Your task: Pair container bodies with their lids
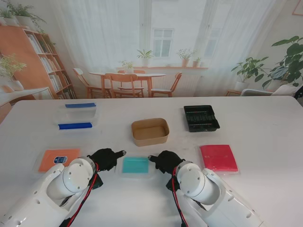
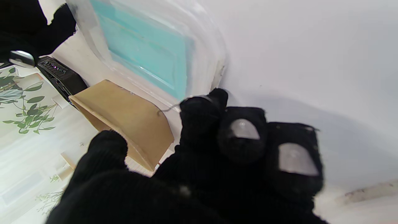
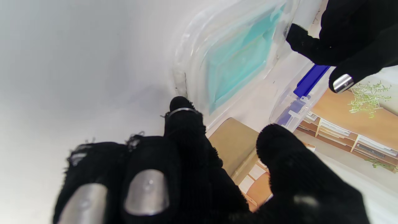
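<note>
Stand view is showing the teal lid [image 1: 135, 165] lying flat on the desk [image 1: 265, 137] at lower centre of the frame, with the left hand [image 1: 105, 158] and the right hand [image 1: 165, 161] flanking it on either side. Both hands are reaching with a forefinger extended toward its edges and the other fingers curled, gripping nothing; whether the fingertips are touching the rim is unclear. It is looking like thin, clear plastic, so probably light, springy and slippery; pinching its raised rim at the two short sides seems safest. Just beyond it, at centre frame, the brown paper box [image 1: 150, 131] is sitting open. Other things are lying well apart: black tray [image 1: 201, 117], red lid [image 1: 218, 157], orange lid [image 1: 57, 159], clear blue-clipped container [image 1: 75, 116]. Nothing is blocking the way.
</note>
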Robot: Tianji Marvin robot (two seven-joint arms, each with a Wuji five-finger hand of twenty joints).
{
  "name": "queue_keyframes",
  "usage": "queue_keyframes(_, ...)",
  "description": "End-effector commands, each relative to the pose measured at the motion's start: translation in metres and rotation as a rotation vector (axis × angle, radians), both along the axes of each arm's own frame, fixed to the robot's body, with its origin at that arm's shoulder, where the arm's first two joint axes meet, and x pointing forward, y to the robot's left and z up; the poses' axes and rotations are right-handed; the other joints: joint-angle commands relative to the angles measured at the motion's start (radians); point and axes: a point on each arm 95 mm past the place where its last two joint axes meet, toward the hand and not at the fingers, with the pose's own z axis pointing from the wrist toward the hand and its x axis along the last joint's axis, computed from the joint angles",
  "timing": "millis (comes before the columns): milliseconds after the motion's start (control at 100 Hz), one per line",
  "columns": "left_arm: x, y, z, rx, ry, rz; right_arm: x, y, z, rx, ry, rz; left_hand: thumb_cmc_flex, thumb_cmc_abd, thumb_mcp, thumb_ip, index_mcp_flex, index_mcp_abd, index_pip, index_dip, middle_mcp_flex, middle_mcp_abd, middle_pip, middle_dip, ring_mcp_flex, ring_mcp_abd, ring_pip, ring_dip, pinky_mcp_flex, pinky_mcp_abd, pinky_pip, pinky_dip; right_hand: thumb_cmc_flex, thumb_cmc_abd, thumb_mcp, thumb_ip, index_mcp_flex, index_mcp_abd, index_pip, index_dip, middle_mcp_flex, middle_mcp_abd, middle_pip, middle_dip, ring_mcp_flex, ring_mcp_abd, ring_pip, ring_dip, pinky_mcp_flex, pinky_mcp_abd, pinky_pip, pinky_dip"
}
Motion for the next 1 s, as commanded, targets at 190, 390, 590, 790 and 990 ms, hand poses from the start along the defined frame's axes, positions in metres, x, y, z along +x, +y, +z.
queue_keyframes(190, -0.004, -0.005, -0.004, -0.038, 0.002, -0.01, -0.003, 0.01, 0.007, 0.038, -0.006, 0.021, -0.022, 0.013, -0.012, 0.021, -0.005, -0.083, -0.074, -0.051, -0.011, -0.029, -0.002, -0.01, -0.016, 0.079, 0.046, -0.013, 0.028, -0.126, 0.275, -0.009, 0.002, -0.025, 0.01, 0.036, 0.047, 0.008, 0.003, -0.037, 0.045, 0.134, 0.04, 0.002, -0.021, -0.015, 0.087, -0.004, 0.072, -0.215, 0.236, -0.005)
queue_keyframes(390, -0.004, -0.003, 0.001, -0.053, -0.017, -0.009, -0.003, 0.01, 0.009, 0.045, -0.019, 0.018, -0.022, 0.011, -0.012, 0.021, -0.004, -0.082, -0.074, -0.051, -0.011, -0.029, -0.003, -0.01, -0.016, 0.08, 0.045, -0.013, 0.028, -0.125, 0.275, -0.01, 0.001, -0.025, 0.01, 0.036, 0.048, 0.008, 0.002, -0.036, 0.045, 0.134, 0.04, 0.001, -0.021, -0.014, 0.087, -0.005, 0.072, -0.214, 0.236, -0.006)
queue_keyframes(590, -0.005, -0.003, 0.004, -0.066, -0.031, -0.008, -0.005, 0.011, 0.011, 0.052, -0.024, 0.022, -0.022, 0.009, -0.012, 0.021, -0.002, -0.083, -0.073, -0.051, -0.011, -0.029, -0.003, -0.011, -0.016, 0.081, 0.044, -0.013, 0.027, -0.125, 0.275, -0.011, 0.003, -0.027, 0.011, 0.036, 0.048, 0.009, 0.001, -0.035, 0.045, 0.134, 0.04, 0.001, -0.021, -0.013, 0.087, -0.005, 0.072, -0.213, 0.236, -0.006)
queue_keyframes(790, -0.007, -0.001, 0.006, -0.076, -0.04, -0.009, -0.007, 0.012, 0.012, 0.057, -0.027, 0.025, -0.022, 0.008, -0.012, 0.021, -0.001, -0.081, -0.074, -0.051, -0.01, -0.027, -0.005, -0.012, -0.014, 0.085, 0.041, -0.014, 0.026, -0.121, 0.275, -0.013, 0.003, -0.027, 0.011, 0.036, 0.048, 0.009, 0.0, -0.035, 0.045, 0.134, 0.04, 0.001, -0.021, -0.013, 0.087, -0.005, 0.072, -0.213, 0.236, -0.006)
queue_keyframes(990, -0.01, 0.0, 0.011, -0.087, -0.056, -0.015, -0.009, 0.013, 0.014, 0.063, -0.04, 0.029, -0.023, 0.007, -0.012, 0.021, 0.0, -0.083, -0.074, -0.051, -0.008, -0.026, -0.007, -0.014, -0.013, 0.085, 0.041, -0.015, 0.027, -0.118, 0.275, -0.015, 0.002, -0.027, 0.011, 0.035, 0.049, 0.01, 0.0, -0.034, 0.045, 0.135, 0.04, 0.001, -0.021, -0.012, 0.087, -0.005, 0.072, -0.211, 0.236, -0.006)
